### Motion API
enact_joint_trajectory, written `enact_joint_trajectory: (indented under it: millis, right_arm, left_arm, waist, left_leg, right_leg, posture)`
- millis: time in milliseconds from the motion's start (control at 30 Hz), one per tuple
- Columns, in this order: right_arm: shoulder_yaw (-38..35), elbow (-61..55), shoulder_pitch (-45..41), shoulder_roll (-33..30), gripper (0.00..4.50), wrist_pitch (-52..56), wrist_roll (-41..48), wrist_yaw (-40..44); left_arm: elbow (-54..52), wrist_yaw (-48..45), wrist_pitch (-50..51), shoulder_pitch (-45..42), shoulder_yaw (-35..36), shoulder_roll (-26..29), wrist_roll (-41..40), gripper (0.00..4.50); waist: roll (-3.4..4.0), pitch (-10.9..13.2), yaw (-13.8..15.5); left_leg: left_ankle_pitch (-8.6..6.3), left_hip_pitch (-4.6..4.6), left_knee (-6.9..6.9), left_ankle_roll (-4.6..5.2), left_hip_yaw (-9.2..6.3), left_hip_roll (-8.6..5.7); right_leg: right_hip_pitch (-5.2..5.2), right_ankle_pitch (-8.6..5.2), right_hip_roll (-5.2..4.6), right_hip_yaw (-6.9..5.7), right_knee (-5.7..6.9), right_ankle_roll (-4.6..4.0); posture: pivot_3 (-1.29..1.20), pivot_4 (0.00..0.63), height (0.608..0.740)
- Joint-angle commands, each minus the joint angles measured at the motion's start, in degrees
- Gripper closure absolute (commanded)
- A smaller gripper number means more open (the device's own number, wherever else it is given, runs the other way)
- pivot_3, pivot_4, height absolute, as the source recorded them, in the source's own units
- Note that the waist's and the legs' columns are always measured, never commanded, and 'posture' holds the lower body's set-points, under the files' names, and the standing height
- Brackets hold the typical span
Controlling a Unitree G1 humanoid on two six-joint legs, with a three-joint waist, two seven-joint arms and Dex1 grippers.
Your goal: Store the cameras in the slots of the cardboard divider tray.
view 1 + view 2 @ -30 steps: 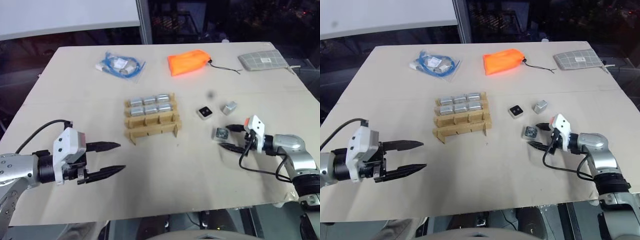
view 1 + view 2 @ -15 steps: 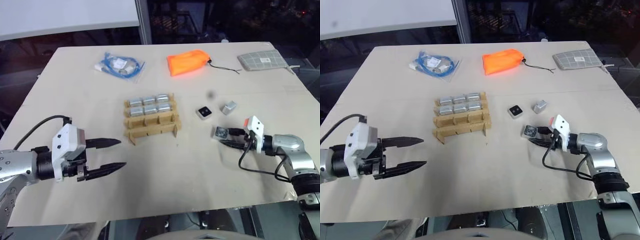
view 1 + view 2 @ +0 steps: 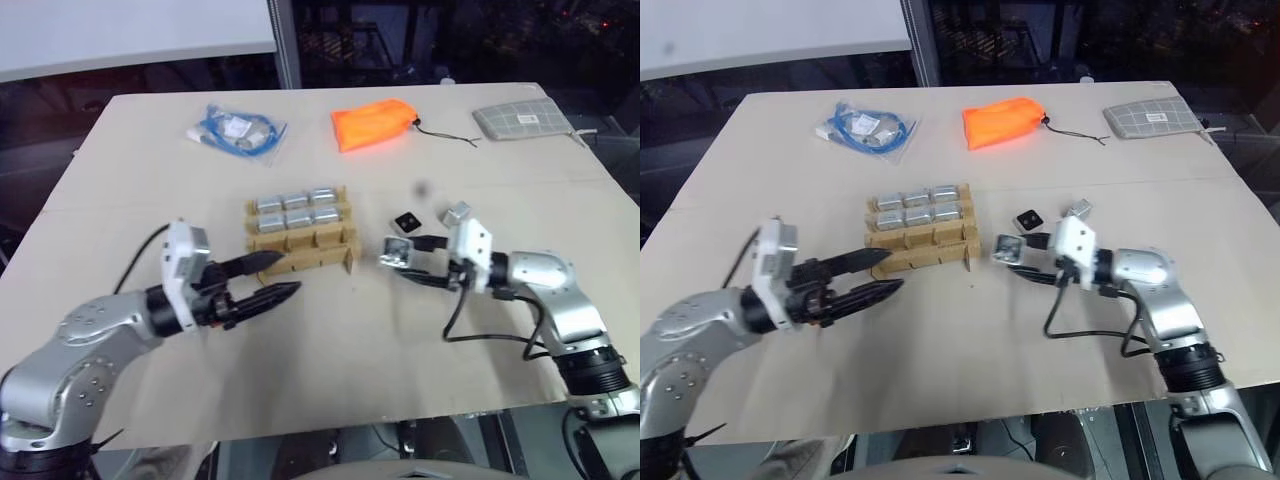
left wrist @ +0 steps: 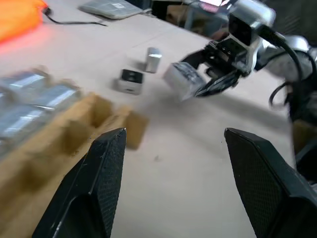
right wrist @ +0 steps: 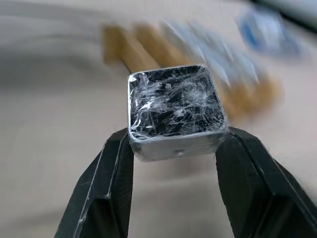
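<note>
The two head views look forward and down from above the near edge of the table [image 3: 120,180], taking in its whole top almost identically, one slightly offset sideways. The left wrist view sits low and close, looking across the cardboard divider tray [image 4: 64,134] toward the right gripper [image 4: 198,82]. The right wrist view looks at very close range along its fingers, sharing that tray, blurred behind.
</note>
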Motion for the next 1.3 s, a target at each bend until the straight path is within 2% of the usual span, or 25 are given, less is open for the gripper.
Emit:
enact_joint_trajectory:
  millis: [33, 133, 367, 667, 800, 900, 933, 1267, 1300]
  right_arm:
    - [3.2, -1.3, -2.9, 1.5, 2.65, -10.6, -7.1, -3.5]
    - [6.8, 0.5, -5.7, 2.6, 2.65, -20.1, -12.5, -4.9]
    - [10.3, 6.7, -9.0, 3.1, 2.65, -34.5, -20.9, -10.3]
    - [11.2, 8.0, -9.5, 3.8, 2.65, -36.7, -22.1, -13.3]
    - [11.3, 7.2, -10.2, 4.1, 2.65, -36.3, -22.0, -13.7]
    - [11.3, 6.7, -10.4, 4.1, 2.65, -36.6, -21.9, -13.8]
    - [11.3, 6.6, -10.4, 4.2, 2.65, -36.7, -21.9, -13.9]
    - [11.5, 5.2, -10.5, 4.8, 2.65, -35.7, -22.0, -14.1]
    - [11.5, 4.8, -10.3, 4.7, 2.15, -34.1, -21.9, -13.7]
  left_arm:
    - [-1.6, 1.7, 0.9, -2.0, -1.4, -0.6, -1.6, 1.22]
    - [-0.9, 1.8, 1.1, -3.1, -2.2, -0.9, -1.7, 1.22]
    - [0.5, 2.4, 2.4, -5.4, -1.8, -1.4, -4.0, 1.22]
    - [1.0, 2.2, 2.7, -5.7, -2.6, -2.4, -4.9, 1.22]
    - [1.4, 1.4, 2.6, -5.5, -3.2, -2.4, -4.7, 2.42]
    - [1.5, 1.2, 2.5, -5.2, -3.7, -2.5, -4.5, 3.63]
    - [1.6, 1.3, 2.5, -5.2, -3.7, -2.6, -4.6, 3.91]
    - [1.8, 0.7, 2.4, -5.0, -4.0, -2.4, -4.1, 3.9]
    - [1.8, 0.7, 2.4, -5.1, -4.1, -2.4, -4.0, 3.9]
  waist:
    - [-0.05, 0.0, 0.2]
    - [-0.07, 0.0, 0.0]
    - [-0.1, 0.1, 0.0]
    - [-0.11, 0.1, 0.0]
    - [-0.11, 0.1, 0.0]
    - [-0.11, 0.1, 0.0]
    - [-0.11, 0.1, 0.0]
    - [-0.11, 0.1, 0.0]
    - [-0.11, 0.1, 0.0]
  left_leg:
    - [0.01, 0.0, 0.0, -0.01, -0.01, -0.01]
    - [0.01, 0.0, 0.04, -0.01, 0.01, -0.02]
    - [0.04, 0.0, 0.04, -0.07, -0.01, -0.01]
    - [0.07, 0.0, 0.04, -0.11, -0.02, 0.01]
    - [0.08, 0.01, 0.04, -0.12, -0.03, 0.01]
    - [0.08, 0.01, 0.04, -0.13, -0.04, 0.01]
    - [0.08, 0.01, 0.04, -0.13, -0.04, 0.02]
    - [0.08, 0.01, 0.04, -0.13, -0.03, 0.02]
    - [0.08, 0.01, 0.04, -0.13, -0.04, 0.02]
  right_leg:
    - [0.0, 0.0, 0.0, 0.0, 0.0, 0.0]
    - [0.0, 0.0, -0.01, 0.0, 0.0, -0.01]
    - [0.0, -0.01, 0.01, 0.0, 0.01, -0.02]
    - [0.0, 0.0, 0.02, -0.01, 0.02, -0.02]
    - [0.0, 0.0, 0.02, -0.01, 0.03, -0.02]
    - [0.0, -0.01, 0.04, -0.01, 0.03, -0.03]
    - [0.0, -0.01, 0.04, -0.01, 0.03, -0.02]
    - [0.0, -0.01, 0.03, -0.01, 0.03, -0.03]
    - [0.0, -0.01, 0.03, -0.01, 0.03, -0.03]
  posture:
    - [0.0, 0.15, 0.74]
    - [0.0, 0.15, 0.74]
    - [0.0, 0.15, 0.74]
    - [0.0, 0.15, 0.74]
    - [0.0, 0.15, 0.74]
    - [0.0, 0.15, 0.74]
    - [0.0, 0.15, 0.74]
    - [0.0, 0.15, 0.74]
    - [0.0, 0.15, 0.74]
